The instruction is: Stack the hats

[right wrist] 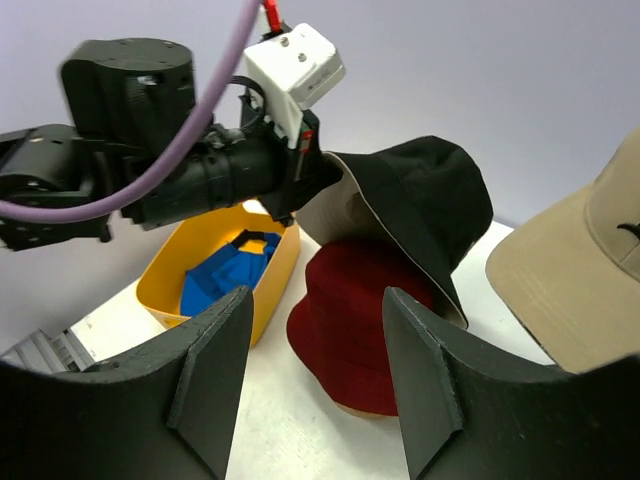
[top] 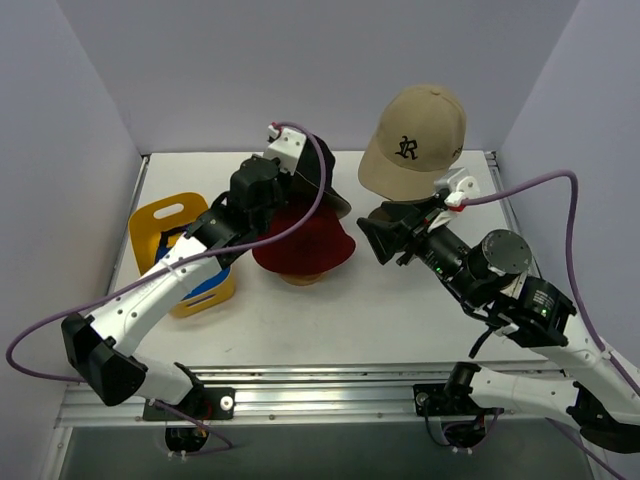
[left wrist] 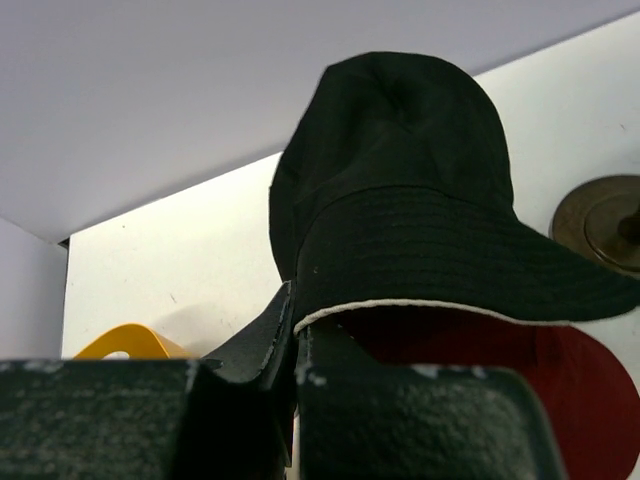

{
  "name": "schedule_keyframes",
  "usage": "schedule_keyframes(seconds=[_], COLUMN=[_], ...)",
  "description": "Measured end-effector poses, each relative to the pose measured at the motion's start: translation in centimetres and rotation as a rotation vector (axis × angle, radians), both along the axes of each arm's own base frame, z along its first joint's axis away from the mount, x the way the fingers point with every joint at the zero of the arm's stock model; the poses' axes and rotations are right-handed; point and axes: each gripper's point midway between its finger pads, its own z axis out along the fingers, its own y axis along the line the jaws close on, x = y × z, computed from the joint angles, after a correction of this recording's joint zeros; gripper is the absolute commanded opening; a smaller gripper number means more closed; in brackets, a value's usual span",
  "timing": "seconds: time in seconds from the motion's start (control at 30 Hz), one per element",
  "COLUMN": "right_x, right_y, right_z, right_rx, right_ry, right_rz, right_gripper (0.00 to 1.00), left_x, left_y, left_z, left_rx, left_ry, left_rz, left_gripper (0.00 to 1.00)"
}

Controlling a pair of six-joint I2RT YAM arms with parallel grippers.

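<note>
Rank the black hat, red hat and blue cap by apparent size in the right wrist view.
1-2. black hat and red hat: about alike; the black overlaps the red, so I won't rank them.
3. blue cap: clearly smallest, half hidden in the tray.

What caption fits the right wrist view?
Left gripper holds the black bucket hat by its brim above the red bucket hat.
</note>
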Motion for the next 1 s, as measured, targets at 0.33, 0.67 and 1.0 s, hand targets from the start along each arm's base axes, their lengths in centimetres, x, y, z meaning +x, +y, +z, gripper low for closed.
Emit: schedule_keyframes(seconds=[0.33,0.67,1.0], right_x=[2.0,3.6,5.0], right_y=[2.5,4.5,4.1], right_z=[-5.8,-9.1,-12.2], right_rx=[-0.098,-0.154,0.094], right_ry=[0.087,0.135,0.341], right_rz=[-0.022,-0.047,-0.204], right_gripper=[0.50,0.50,0.46], left_x=[-4.2,-7.3,-9.7], left_y=[0.0,-0.1,-2.7], left_z=[-5.0,-11.9,-12.1], left_rx=[-0.019,-0.064,-0.109], left_ry=[0.066,0.140,0.108], left_rz=[-0.073,-0.128,-0.256], left_gripper=[0.10,0.11,0.18])
